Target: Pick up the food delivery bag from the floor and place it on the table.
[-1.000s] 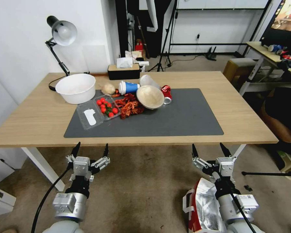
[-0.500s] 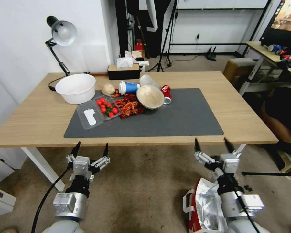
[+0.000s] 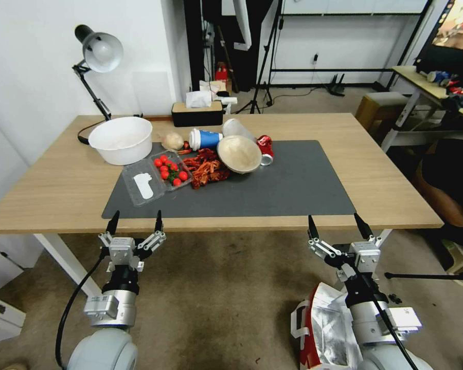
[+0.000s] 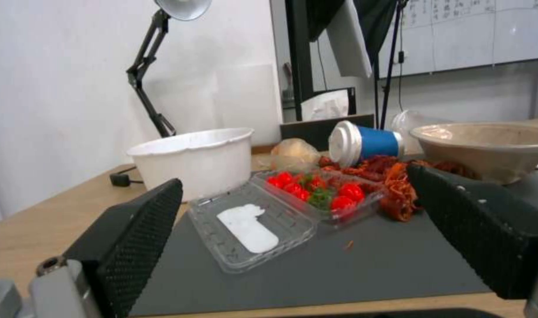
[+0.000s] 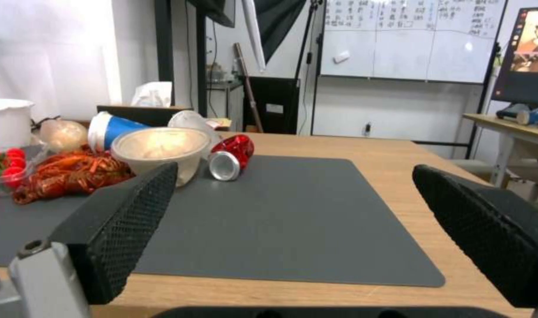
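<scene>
Bag down on the floor, both grippers up at the table edge, holding nothing.

Food delivery bag (image 3: pixel 324 329) sat on the floor (image 3: pixel 226 298), well short of the table (image 3: pixel 396 205) and tucked right under the right arm, foil lining showing. Right gripper (image 3: pixel 340 226) hung just off the table's near edge, fingers spread wide and empty. Left gripper (image 3: pixel 135 222) was at that same edge further along, also wide open with nothing in it. On the table's grey mat (image 3: pixel 293 190) sat a tomato tray (image 3: pixel 171 170), a tipped blue cup (image 3: pixel 206 139) and a red can (image 3: pixel 265 146), with a white bowl (image 3: pixel 121 140) just off the mat.
</scene>
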Available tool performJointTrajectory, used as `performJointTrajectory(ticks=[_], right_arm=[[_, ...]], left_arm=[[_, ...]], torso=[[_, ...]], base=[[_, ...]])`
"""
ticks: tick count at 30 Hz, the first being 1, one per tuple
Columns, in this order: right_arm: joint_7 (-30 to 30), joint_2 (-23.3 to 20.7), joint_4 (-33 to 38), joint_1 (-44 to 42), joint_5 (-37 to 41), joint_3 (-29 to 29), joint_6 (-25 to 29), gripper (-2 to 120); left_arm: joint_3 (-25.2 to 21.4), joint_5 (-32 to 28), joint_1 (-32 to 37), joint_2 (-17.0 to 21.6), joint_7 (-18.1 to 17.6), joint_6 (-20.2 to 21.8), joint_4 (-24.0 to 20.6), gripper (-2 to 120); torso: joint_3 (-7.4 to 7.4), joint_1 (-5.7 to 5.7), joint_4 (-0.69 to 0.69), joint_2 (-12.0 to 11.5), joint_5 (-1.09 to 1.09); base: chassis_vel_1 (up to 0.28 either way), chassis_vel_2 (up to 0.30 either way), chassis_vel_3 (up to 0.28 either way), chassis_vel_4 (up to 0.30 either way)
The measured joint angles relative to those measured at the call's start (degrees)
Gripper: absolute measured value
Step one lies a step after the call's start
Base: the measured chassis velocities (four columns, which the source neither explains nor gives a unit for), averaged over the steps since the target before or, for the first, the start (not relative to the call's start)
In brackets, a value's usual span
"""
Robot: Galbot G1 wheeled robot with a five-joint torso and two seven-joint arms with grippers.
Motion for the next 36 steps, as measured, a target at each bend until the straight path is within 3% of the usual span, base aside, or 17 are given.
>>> performJointTrajectory(ticks=[9, 36], right_arm=[[-0.1, 0.3, 0.2, -0.2, 0.0, -0.2, 0.1, 100], [0.7, 0.6, 0.7, 0.3, 1.1, 1.6, 0.6, 100]], left_arm=[[0.0, 0.9, 0.6, 0.0, -0.4, -0.7, 0.0, 96], [0.1, 1.1, 0.9, -0.1, -0.6, -1.3, 0.3, 96]], torso=[[-0.22, -0.18, 0.00, -0.4, 0.00], [-4.73, -3.75, 0.00, -8.5, 0.01]], base=[[0.000, 0.000, 0.000, 0.000], [0.000, 0.000, 0.000, 0.000]])
